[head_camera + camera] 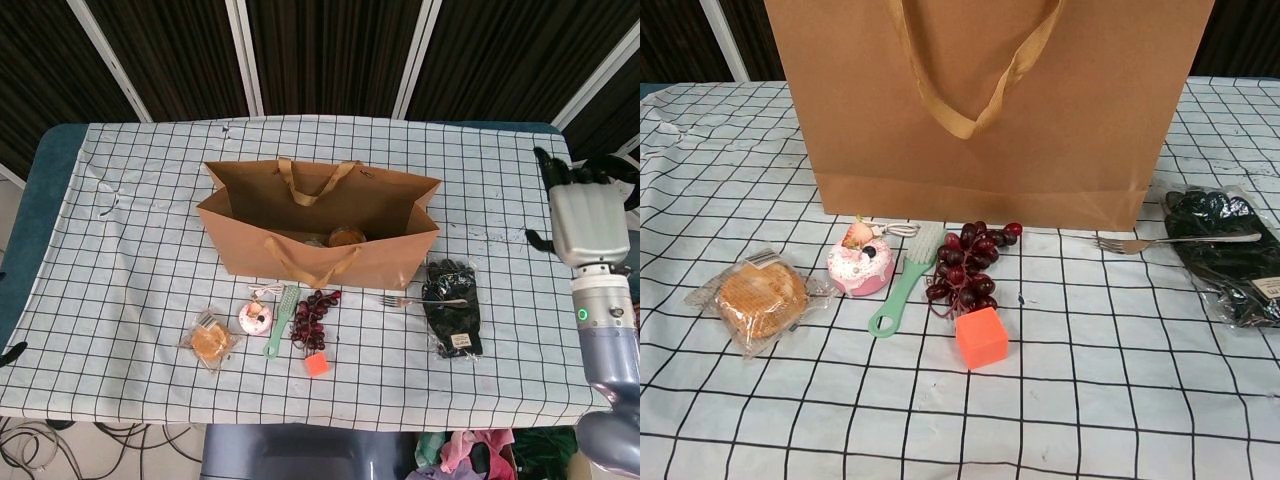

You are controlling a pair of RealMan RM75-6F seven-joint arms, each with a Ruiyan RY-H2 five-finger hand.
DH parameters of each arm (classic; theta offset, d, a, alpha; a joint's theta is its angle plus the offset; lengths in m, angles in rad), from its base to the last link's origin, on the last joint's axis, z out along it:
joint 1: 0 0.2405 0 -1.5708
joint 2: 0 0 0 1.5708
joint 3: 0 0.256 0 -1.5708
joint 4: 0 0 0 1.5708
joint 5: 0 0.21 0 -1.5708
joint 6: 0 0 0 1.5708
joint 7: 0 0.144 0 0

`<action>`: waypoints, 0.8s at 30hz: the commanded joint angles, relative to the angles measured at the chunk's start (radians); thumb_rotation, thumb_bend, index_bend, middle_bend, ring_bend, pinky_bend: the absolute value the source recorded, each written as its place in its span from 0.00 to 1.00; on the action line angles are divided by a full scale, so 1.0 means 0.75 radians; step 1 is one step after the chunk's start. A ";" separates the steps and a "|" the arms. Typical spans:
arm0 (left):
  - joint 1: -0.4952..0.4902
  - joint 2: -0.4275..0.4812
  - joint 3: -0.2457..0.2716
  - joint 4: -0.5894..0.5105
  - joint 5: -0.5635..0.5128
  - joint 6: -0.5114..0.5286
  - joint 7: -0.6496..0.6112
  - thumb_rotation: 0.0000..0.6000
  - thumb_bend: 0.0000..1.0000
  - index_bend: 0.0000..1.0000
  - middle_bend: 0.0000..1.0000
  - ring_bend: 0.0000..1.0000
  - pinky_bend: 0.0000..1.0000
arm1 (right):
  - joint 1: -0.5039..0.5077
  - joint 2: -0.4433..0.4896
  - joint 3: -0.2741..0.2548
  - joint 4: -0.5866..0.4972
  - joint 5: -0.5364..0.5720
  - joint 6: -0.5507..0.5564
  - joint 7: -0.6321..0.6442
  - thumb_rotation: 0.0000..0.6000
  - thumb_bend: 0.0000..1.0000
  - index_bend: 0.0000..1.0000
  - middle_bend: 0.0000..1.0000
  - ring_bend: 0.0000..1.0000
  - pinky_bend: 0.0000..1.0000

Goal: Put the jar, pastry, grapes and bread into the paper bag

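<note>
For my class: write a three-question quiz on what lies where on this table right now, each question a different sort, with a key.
1. True or false: the grapes are inside the bag.
2. What touches the grapes on the near side? A) cube B) fork C) bread
3. Fill in: the brush lies between the grapes and the ____.

Key: 1 false; 2 A; 3 pastry.

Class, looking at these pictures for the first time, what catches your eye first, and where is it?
The big brown paper bag stands open mid-table. In front of it lie dark grapes, an orange cube and a pink pastry. The robot's right hand hangs empty at the table's right edge.
</note>
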 commanded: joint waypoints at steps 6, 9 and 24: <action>-0.001 -0.002 -0.003 0.002 -0.008 -0.004 0.004 1.00 0.11 0.15 0.07 0.03 0.13 | -0.062 0.029 -0.215 -0.137 -0.069 -0.275 -0.046 1.00 0.14 0.11 0.20 0.28 0.23; 0.001 0.002 -0.007 0.004 -0.013 -0.001 -0.006 1.00 0.11 0.15 0.07 0.03 0.13 | -0.061 -0.040 -0.256 -0.178 -0.200 -0.358 -0.012 1.00 0.15 0.15 0.21 0.29 0.23; 0.004 0.011 -0.012 0.011 -0.021 0.000 -0.033 1.00 0.11 0.15 0.07 0.03 0.13 | 0.047 -0.537 -0.297 0.037 -0.705 -0.468 0.030 1.00 0.16 0.23 0.20 0.28 0.23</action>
